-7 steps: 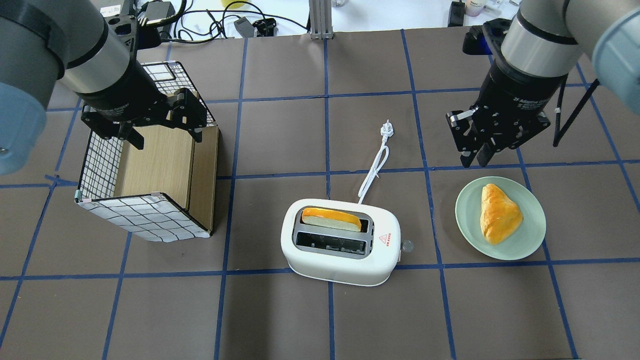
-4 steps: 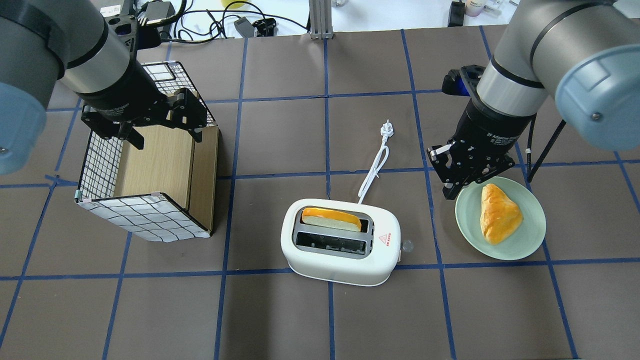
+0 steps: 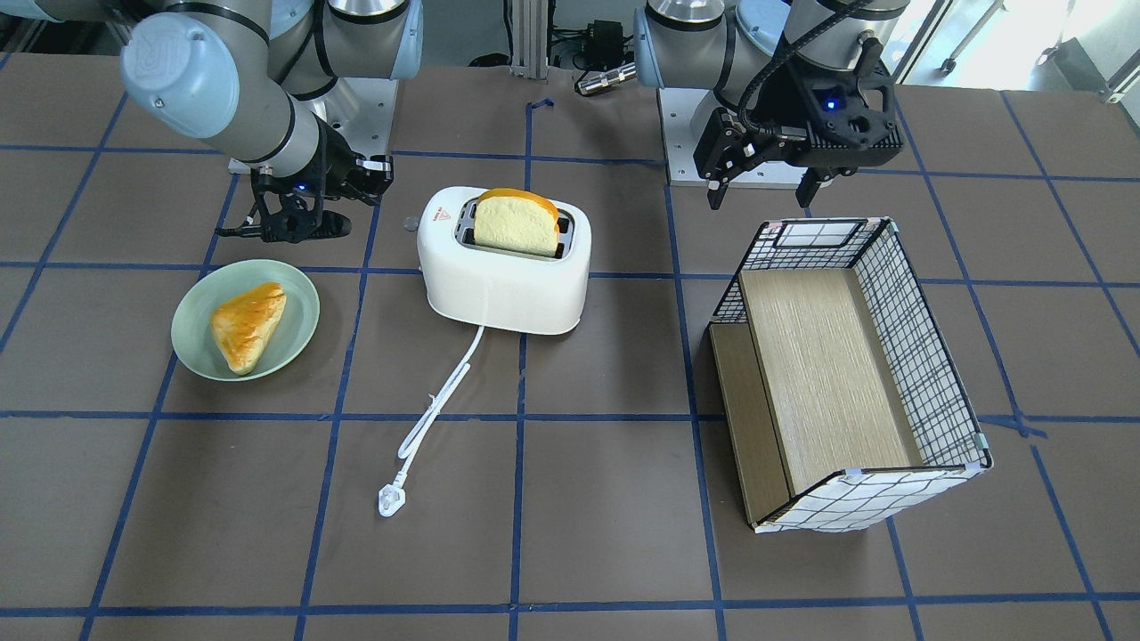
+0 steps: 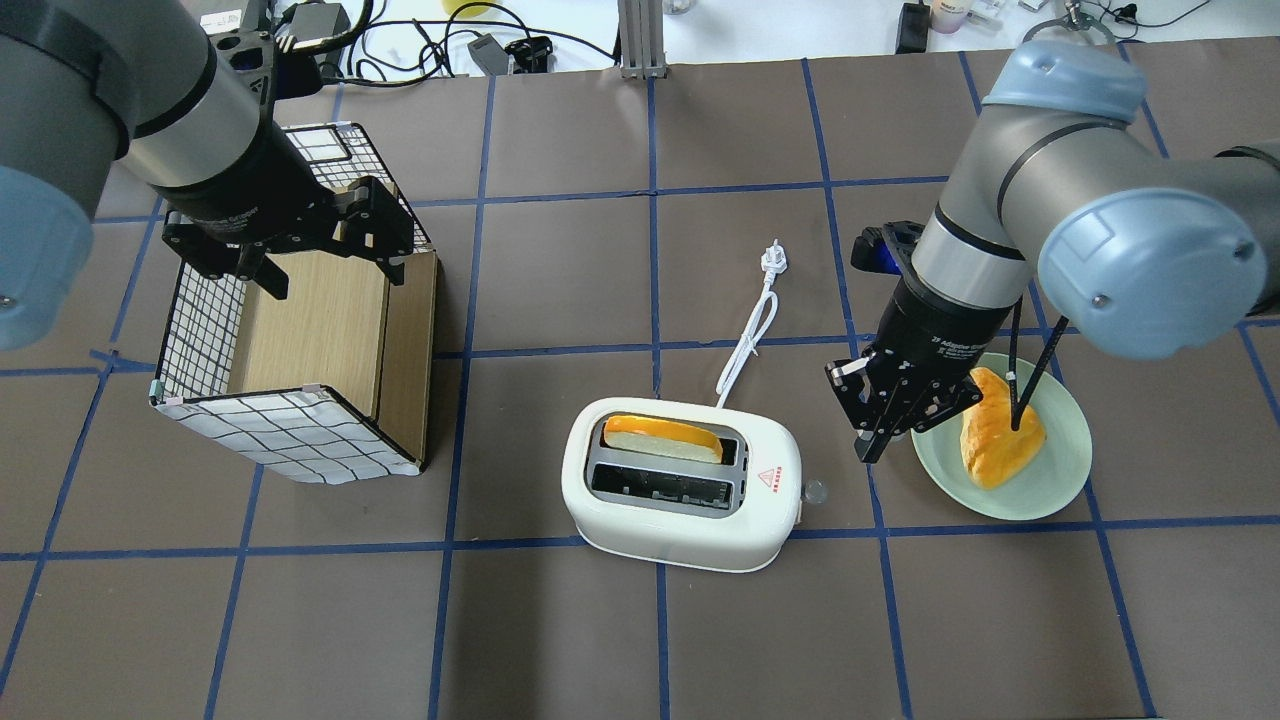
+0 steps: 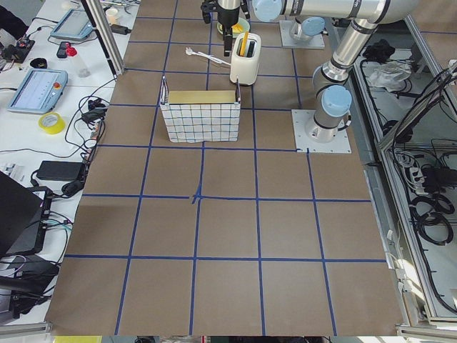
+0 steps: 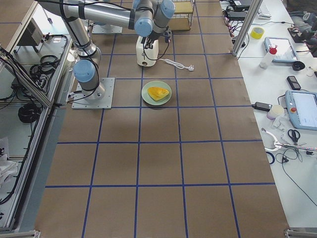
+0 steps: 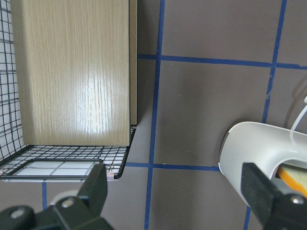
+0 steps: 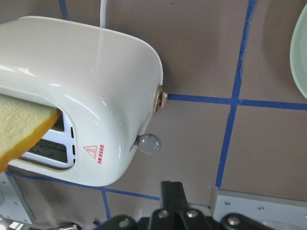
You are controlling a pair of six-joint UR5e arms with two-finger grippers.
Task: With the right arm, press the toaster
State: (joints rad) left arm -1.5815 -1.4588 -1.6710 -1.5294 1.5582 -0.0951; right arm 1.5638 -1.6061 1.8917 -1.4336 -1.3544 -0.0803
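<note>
The white two-slot toaster [image 4: 680, 505] stands at the table's middle front, with a bread slice [image 4: 660, 437] upright in its far slot. Its grey lever knob [image 4: 815, 491] sticks out of its right end. My right gripper [image 4: 866, 452] is shut and empty. It hangs between the toaster and the green plate, just beyond and to the right of the knob and apart from it. In the right wrist view the knob [image 8: 148, 143] lies just ahead of the shut fingertips [image 8: 171, 189]. My left gripper [image 4: 330, 275] is open and empty above the basket.
A green plate [image 4: 1060, 490] with a pastry [image 4: 1000, 430] sits right beside my right gripper. The toaster's white cord and plug [image 4: 773, 260] trail away from me. A wire basket with a wooden insert [image 4: 290, 430] lies on its side at the left.
My right arm has swung toward me and leftward, lowering the closing gripper from beyond the plate to beside the toaster's lever end. The left arm has not moved.
</note>
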